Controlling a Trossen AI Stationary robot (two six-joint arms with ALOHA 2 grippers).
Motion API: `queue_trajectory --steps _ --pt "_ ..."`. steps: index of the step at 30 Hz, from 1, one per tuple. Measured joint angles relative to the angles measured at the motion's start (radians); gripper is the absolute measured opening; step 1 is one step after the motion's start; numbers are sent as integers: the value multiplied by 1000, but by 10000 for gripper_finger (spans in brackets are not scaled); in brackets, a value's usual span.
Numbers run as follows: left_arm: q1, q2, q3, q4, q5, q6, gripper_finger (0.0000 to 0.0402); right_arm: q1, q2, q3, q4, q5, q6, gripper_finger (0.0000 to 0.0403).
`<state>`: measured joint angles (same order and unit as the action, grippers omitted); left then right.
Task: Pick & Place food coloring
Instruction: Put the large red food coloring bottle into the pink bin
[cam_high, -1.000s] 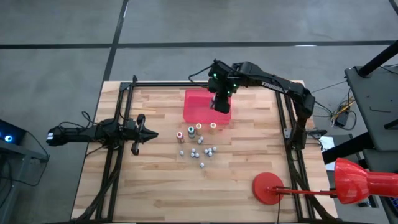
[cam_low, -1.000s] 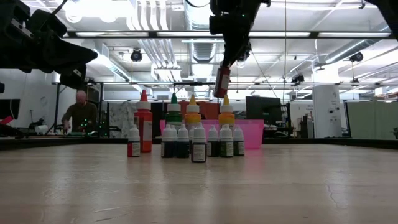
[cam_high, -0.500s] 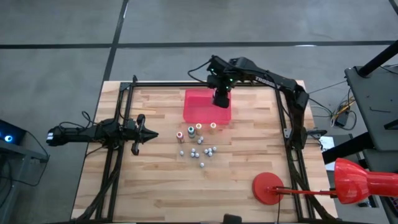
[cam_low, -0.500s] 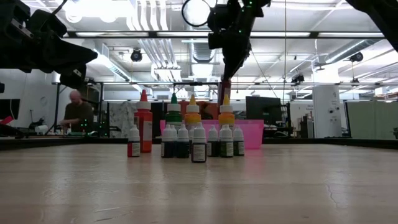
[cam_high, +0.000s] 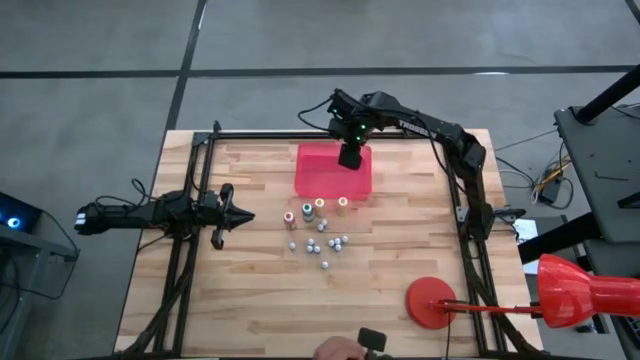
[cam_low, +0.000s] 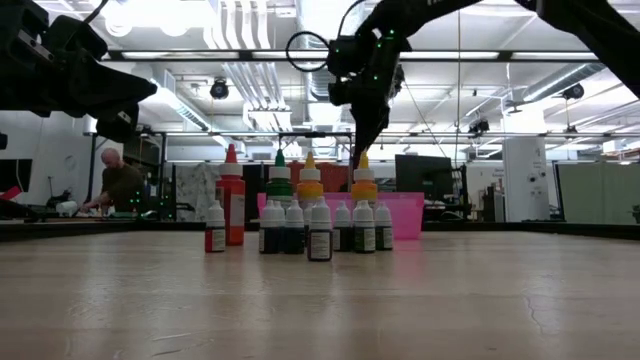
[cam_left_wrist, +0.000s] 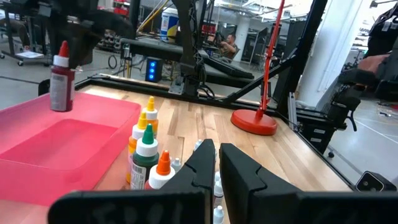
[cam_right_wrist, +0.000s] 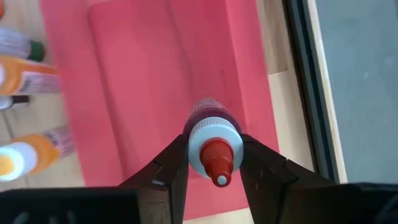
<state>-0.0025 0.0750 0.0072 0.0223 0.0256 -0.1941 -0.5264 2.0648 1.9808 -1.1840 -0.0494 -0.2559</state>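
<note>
Right tool (cam_right_wrist: 211, 163) shifted over red tray (cam_high: 318, 172), wooden table (cam_high: 260, 300)

Surface (cam_high: 260, 290): pale wood planks, matt, visible grain. Tray (cam_high: 320, 172): red plastic, smooth, slight sheen. Food coloring (cam_left_wrist: 62, 78): plastic bottle w/ glossy red cap, paper label prob. Right end effector (cam_right_wrist: 211, 163) fingers: matt dark plastic
</note>
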Motion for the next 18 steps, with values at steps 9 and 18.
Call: queue_trajectory --steps 9,18 --pt "0 0 0 0 0 0 0 -14 55 0 37 3 -22 111" --pt "0 0 0 0 0 0 0 -28 95 0 55 56 -36 111"
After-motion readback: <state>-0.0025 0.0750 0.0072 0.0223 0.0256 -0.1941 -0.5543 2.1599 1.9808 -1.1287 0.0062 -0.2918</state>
